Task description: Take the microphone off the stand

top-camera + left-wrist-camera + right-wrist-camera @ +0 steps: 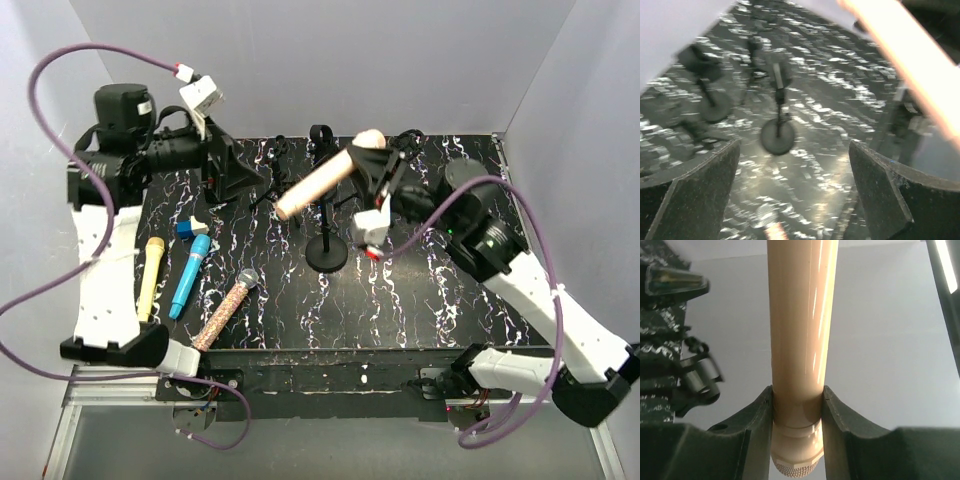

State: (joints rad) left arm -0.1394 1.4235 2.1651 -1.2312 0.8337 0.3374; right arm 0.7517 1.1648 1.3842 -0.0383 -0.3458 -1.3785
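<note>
**Microphone** (318, 180): peach-coloured with a smooth glossy barrel. It is raised off the worktop (420, 300) and tilted, at about 12 o'clock from the stand's base. The rounded grille end lies toward 1 o'clock and the flat tail end toward 8 o'clock.

**Right gripper** (372, 165): pinching the microphone. In the right wrist view its two fingers (760, 430) press on opposite sides of the barrel just above the grille end.

**Stand** (327, 255): black, with a round base and an upright pole, set near the centre of the worktop. Seen from overhead, the microphone crosses the upper part of the pole. Whether the two touch cannot be told.

**Left gripper** (794, 150): spread wide, with nothing between its fingers (700, 195). Its wrist view is blurred but shows the stand's round base on the marbled surface. From overhead it sits at about 10 o'clock from the stand, near the microphone's tail end but apart from it.

**Worktop**: black with white marbling.

**Other stock**: three microphones lie side by side at 8 to 9 o'clock from the stand.
- yellow microphone (150, 275), outermost
- blue microphone (190, 272), in the middle
- glitter microphone (225, 310), nearest the stand and angled
</note>
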